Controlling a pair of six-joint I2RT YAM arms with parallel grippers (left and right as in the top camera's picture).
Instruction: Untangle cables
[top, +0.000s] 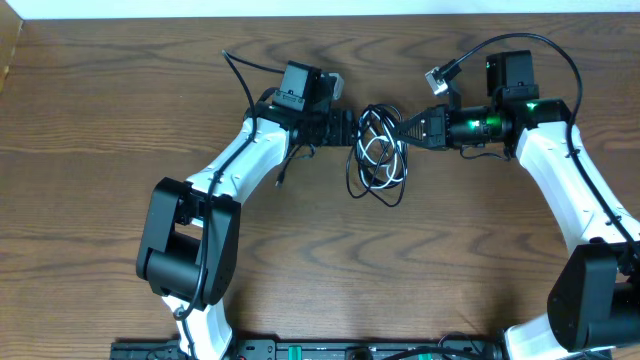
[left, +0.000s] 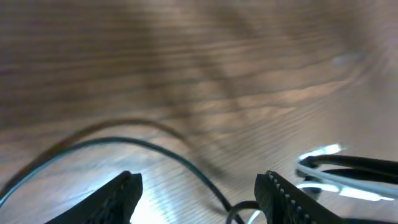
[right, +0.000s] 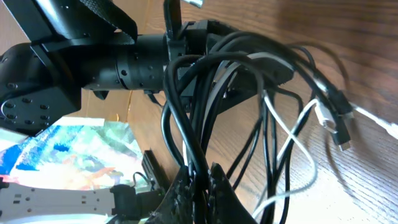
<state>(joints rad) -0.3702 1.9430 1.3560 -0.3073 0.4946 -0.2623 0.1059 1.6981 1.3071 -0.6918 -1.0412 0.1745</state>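
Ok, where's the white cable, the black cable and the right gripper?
white cable (right: 292, 134): right wrist view, middle of a strand.
black cable (right: 177, 124): right wrist view, left loop.
right gripper (right: 200, 171): right wrist view, between its fingertips.

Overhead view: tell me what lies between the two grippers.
The looped black and white cables sit bunched between the left gripper and the right gripper; the overhead view shows it.

The white-and-black left arm (top: 235, 160) reaches from the worktop's near left corner toward the middle of the far edge. Its black two-finger left gripper (top: 350, 129) points right, fingers (left: 118, 196) spread apart. The white-and-black right arm (top: 560, 170) mirrors it from the near right corner. Its black right gripper (top: 403, 130) points left, jaws pinched on the thin black cable (right: 177, 118).
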